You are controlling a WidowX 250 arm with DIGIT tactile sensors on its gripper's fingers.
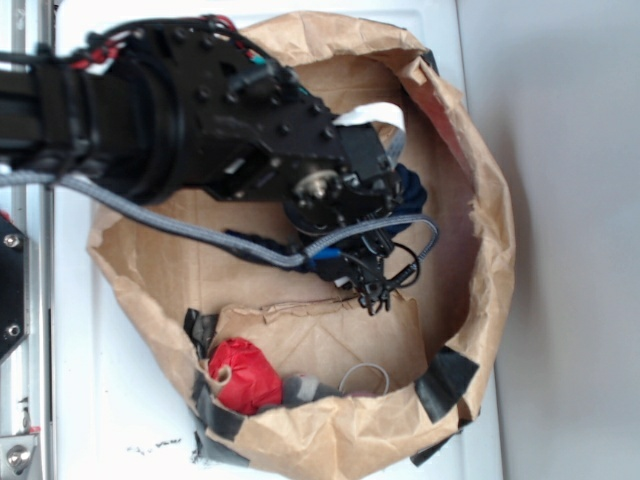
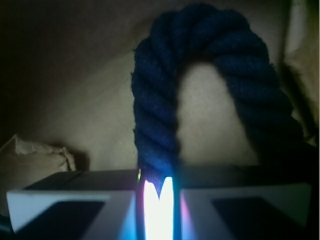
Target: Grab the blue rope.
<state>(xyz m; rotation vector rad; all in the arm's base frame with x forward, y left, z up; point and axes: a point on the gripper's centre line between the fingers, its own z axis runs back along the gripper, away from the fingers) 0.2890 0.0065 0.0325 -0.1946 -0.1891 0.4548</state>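
The blue rope [image 2: 155, 125] is thick, dark navy and twisted, and it arches up over the brown paper in the wrist view. One leg of the arch runs down between my gripper's [image 2: 159, 200] jaws, which are closed tight against it. In the exterior view my gripper [image 1: 375, 278] is low inside the paper bag [image 1: 480, 300], under the black arm. A dark navy part of the rope [image 1: 412, 188] shows just past the wrist; the rest is hidden by the arm.
A red ball-like object [image 1: 245, 375] and a thin metal ring [image 1: 365, 378] lie in the bag's near part behind a torn paper flap. Black tape patches [image 1: 445, 385] hold the rim. The bag's walls stand all round the gripper.
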